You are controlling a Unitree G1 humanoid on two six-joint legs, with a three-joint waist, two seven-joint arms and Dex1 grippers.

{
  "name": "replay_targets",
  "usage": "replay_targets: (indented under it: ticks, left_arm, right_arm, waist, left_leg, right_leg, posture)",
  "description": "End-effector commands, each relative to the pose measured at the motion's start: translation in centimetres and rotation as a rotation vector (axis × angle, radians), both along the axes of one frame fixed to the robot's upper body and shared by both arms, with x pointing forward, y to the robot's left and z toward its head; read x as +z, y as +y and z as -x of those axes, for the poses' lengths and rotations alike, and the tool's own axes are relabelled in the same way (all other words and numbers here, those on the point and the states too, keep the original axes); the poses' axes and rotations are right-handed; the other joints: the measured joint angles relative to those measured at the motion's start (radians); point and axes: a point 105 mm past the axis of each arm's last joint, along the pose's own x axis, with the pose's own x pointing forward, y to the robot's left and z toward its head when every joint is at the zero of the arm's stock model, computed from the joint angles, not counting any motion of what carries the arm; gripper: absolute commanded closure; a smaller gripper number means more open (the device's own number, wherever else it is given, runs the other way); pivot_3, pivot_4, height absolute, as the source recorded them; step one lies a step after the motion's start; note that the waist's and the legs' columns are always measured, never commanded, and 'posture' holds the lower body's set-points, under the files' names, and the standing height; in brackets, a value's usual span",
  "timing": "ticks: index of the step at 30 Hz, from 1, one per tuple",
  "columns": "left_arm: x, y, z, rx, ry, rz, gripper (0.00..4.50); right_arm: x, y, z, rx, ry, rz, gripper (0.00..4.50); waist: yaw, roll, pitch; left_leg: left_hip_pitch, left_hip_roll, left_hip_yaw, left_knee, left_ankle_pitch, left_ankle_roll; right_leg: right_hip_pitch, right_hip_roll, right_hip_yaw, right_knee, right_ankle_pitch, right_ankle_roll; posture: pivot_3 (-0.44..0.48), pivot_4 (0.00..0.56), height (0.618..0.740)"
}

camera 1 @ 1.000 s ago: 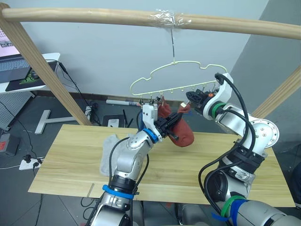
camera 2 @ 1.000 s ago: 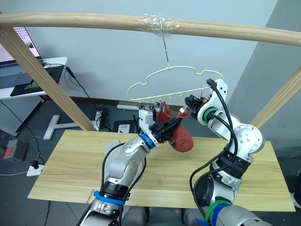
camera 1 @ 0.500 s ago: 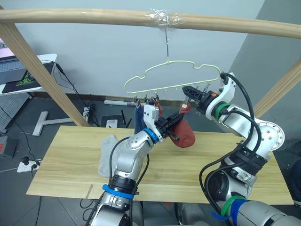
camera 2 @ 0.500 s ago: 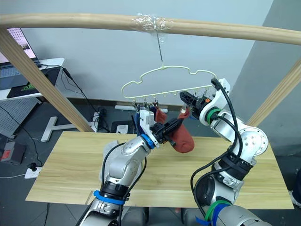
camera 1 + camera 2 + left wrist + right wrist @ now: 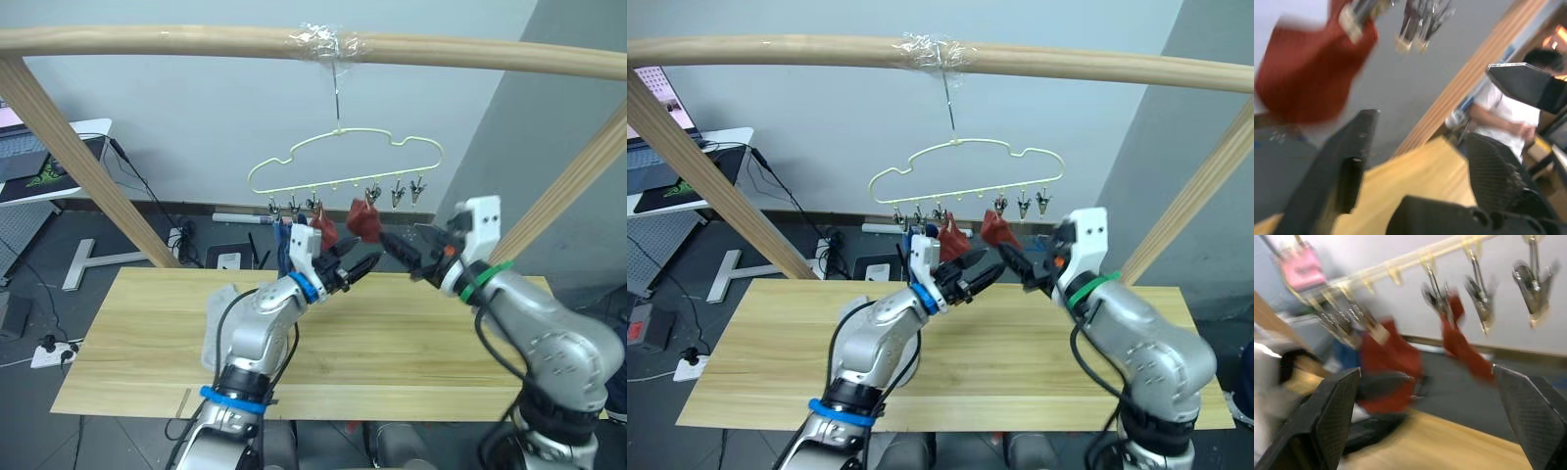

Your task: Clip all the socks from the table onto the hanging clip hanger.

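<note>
Hanging from the clip hanger (image 5: 338, 162) are two rust red socks (image 5: 364, 221), each one clipped by a small grey clip, and a blue sock (image 5: 285, 238) is hanging near the hanger's left end. The hanger is hooking onto a thick wooden pole (image 5: 196, 41) above the tabletop (image 5: 411, 343). It looks like the step of clipping a red sock is just finishing, because both pincers are sitting empty below the hanger. The left pincer (image 5: 359, 266) is spreading wide with nothing in it, and the right pincer (image 5: 404, 248) is spreading wide too, also empty. The left arm is bending up from the tabletop and pointing its pincer toward the red socks. The right arm is reaching in from the right side, and its pincer is pointing toward the left pincer, so the two are nearly meeting just under the socks. A light grey sock (image 5: 217, 318) is lying on the tabletop beside the left arm, partly hiding behind it. The next move probably calls for one arm going down to pick up that grey sock and lifting it to a free clip at the right end of the hanger.
</note>
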Motion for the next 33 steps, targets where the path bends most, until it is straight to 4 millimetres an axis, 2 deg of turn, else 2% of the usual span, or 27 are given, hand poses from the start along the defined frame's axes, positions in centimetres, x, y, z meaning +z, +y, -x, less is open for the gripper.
replay_targets:
  ticks: [1,4,7,10,13,26,33]
  left_arm:
    - [2.6,0.6,1.0,-0.052,-0.083,0.007,1.17]
    - [3.4,1.7,1.3,-0.053,-0.101,-0.011,1.17]
    - [5.0,3.0,1.4,-0.042,-0.139,-0.024,1.17]
    - [5.9,3.0,1.5,-0.038,-0.154,-0.017,1.17]
    - [6.6,2.8,1.7,-0.040,-0.171,-0.008,1.17]
    - [7.1,2.7,1.6,-0.018,-0.187,-0.005,1.17]
    - [7.0,2.8,1.6,-0.008,-0.188,-0.010,1.17]
  right_arm:
    - [1.5,0.3,0.0,-0.053,-0.234,0.101,0.55]
    - [1.4,0.8,-0.2,-0.074,-0.258,0.042,1.57]
    - [2.2,0.7,-1.3,-0.144,-0.312,0.007,1.57]
    - [2.6,0.8,-2.1,-0.160,-0.336,0.005,2.05]
    - [2.6,1.3,-2.9,-0.155,-0.340,0.010,3.09]
    - [2.1,1.2,-6.6,-0.214,-0.317,-0.048,3.09]
    - [2.3,1.2,-7.0,-0.216,-0.333,-0.050,3.09]
  waist:
    - [-0.001,0.000,0.000]
    - [0.002,-0.001,-0.003]
    - [0.001,-0.002,-0.005]
    - [0.005,-0.002,-0.006]
    - [0.013,-0.003,-0.006]
    - [0.035,-0.002,-0.006]
    - [0.041,-0.002,-0.006]
  left_leg:
    - [0.000,0.000,0.000,0.000,0.000,0.000]
    - [0.000,0.000,0.001,0.002,0.000,0.000]
    - [0.002,0.000,0.000,0.002,0.001,0.001]
    - [0.002,0.000,0.001,0.002,0.002,0.001]
    - [0.002,0.000,0.001,0.002,0.002,0.001]
    - [0.002,0.000,0.002,0.002,0.002,0.001]
    - [0.002,0.000,0.002,0.001,0.002,0.001]
  right_leg:
    - [0.000,0.000,0.000,0.000,0.000,0.000]
    - [0.001,0.000,0.001,0.000,0.000,0.002]
    - [0.001,0.000,0.001,0.001,0.000,0.003]
    - [0.002,0.000,0.002,0.001,0.001,0.004]
    - [0.002,0.000,0.002,0.000,0.002,0.003]
    - [0.001,0.000,0.002,0.000,0.004,0.000]
    - [0.001,0.000,0.002,0.000,0.004,0.000]
  posture:
    - [0.084,0.105,0.740]
    - [0.113,0.099,0.740]
    - [0.119,0.101,0.740]
    - [0.127,0.105,0.740]
    - [0.135,0.110,0.740]
    - [0.159,0.125,0.740]
    - [0.167,0.126,0.740]
